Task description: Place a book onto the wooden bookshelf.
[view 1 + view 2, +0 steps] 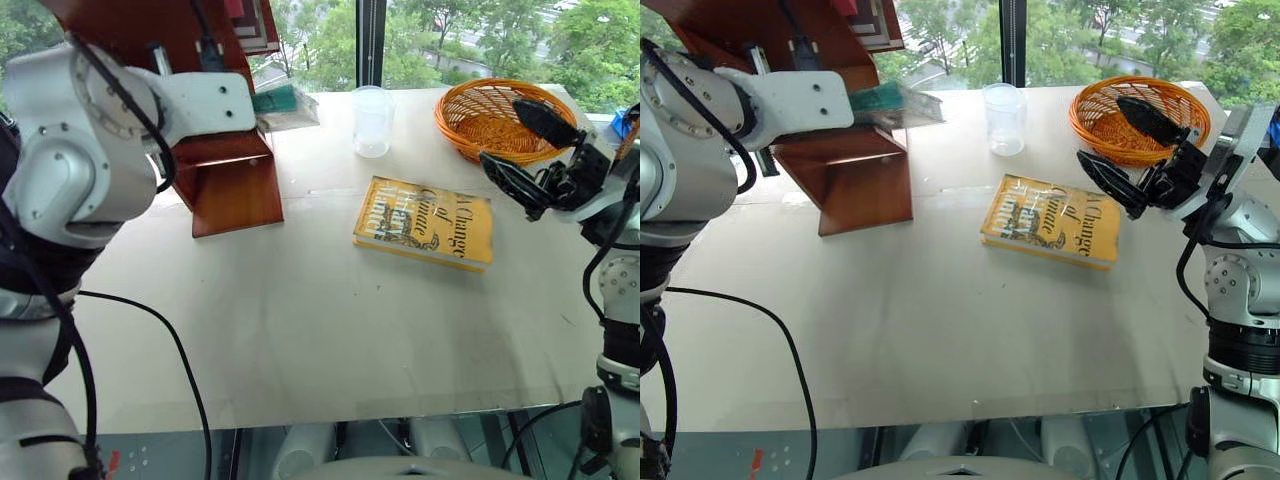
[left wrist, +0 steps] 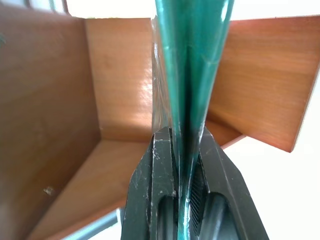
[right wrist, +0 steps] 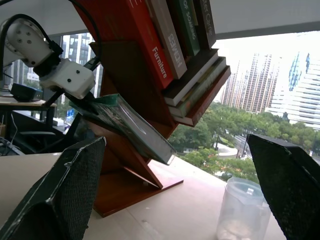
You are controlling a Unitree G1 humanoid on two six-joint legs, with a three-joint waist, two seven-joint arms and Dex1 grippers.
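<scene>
two books on record: the book, teal-green and plastic-wrapped, clamped by one edge in my left gripper and held at the open lower bay of the bookshelf; and a yellow book lying flat on the table, not part of this job.

step in hand, as i judge it: the carry is done, the release is not. the book rests tilted on the bookshelf, still in my grip.

next move calls for: letting go.

right gripper: fingers spread wide, holding nothing, near the orange basket.

view differences: the left wrist view shows the grip itself, both black fingers pinching the book's edge, and the bare bay behind it. the right wrist view shows the book side-on, its slant, and the upper shelf already stocked with leaning books. the head views add the yellow book.
</scene>
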